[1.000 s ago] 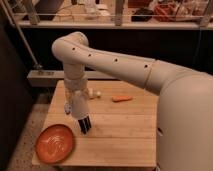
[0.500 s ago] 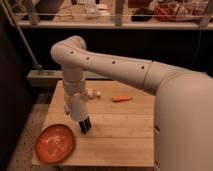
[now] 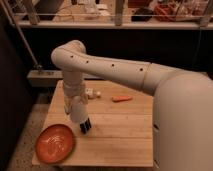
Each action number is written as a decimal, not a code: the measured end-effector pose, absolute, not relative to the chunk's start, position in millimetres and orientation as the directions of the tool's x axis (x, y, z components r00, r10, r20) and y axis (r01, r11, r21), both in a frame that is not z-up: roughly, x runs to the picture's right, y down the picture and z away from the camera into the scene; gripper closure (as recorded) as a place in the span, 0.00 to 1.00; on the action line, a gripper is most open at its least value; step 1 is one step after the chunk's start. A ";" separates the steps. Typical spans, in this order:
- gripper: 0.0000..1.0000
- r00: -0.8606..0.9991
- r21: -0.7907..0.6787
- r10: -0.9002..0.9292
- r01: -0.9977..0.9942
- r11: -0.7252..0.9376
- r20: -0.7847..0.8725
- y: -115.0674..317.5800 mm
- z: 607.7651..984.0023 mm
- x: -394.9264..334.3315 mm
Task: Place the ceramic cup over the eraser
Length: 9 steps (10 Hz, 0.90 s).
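The white ceramic cup (image 3: 77, 111) hangs at the end of my arm above the left middle of the wooden table (image 3: 120, 140), slightly tilted. My gripper (image 3: 75, 97) is right above the cup, and the arm and cup largely hide it. The eraser (image 3: 85, 126), a small black block with pale stripes, stands directly below the cup's lower right end, touching or nearly touching it. I cannot tell whether the cup rests on the eraser or is beside it.
A round orange plate (image 3: 55, 143) lies at the table's front left corner. An orange carrot-like piece (image 3: 122, 98) lies at the back middle. Small pale objects (image 3: 92, 93) sit just behind the arm. A dark wall and shelf rise behind the table.
The arm end with the cup has shifted very slightly; the eraser stays in about the same spot. Nothing else has moved.
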<state>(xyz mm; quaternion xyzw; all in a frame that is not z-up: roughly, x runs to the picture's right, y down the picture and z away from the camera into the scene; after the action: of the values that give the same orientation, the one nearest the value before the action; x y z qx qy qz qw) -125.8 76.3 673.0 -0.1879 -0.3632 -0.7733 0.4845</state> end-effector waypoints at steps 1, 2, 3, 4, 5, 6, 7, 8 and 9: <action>0.93 -0.461 0.381 -0.612 0.885 -0.266 0.643 78.7 673.9 -125.3; 0.93 -0.462 0.383 -0.610 0.885 -0.266 0.644 82.9 675.9 -124.4; 0.93 -0.463 0.385 -0.610 0.884 -0.265 0.644 84.9 677.2 -124.3; 0.93 -0.464 0.387 -0.608 0.883 -0.264 0.644 87.4 678.8 -124.3; 0.93 -0.465 0.389 -0.608 0.883 -0.263 0.644 90.5 680.9 -123.9; 0.93 -0.464 0.390 -0.607 0.883 -0.261 0.645 93.4 683.3 -122.9; 0.93 -0.462 0.390 -0.607 0.884 -0.258 0.646 95.5 684.5 -122.5; 0.93 -0.460 0.389 -0.608 0.885 -0.256 0.647 97.0 685.6 -121.8; 0.93 -0.459 0.389 -0.608 0.885 -0.254 0.648 98.9 686.9 -121.3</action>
<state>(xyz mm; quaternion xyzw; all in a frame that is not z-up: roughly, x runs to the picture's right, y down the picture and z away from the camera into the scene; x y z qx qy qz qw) -121.3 98.9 686.9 -0.1870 -0.3711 -0.7693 0.4853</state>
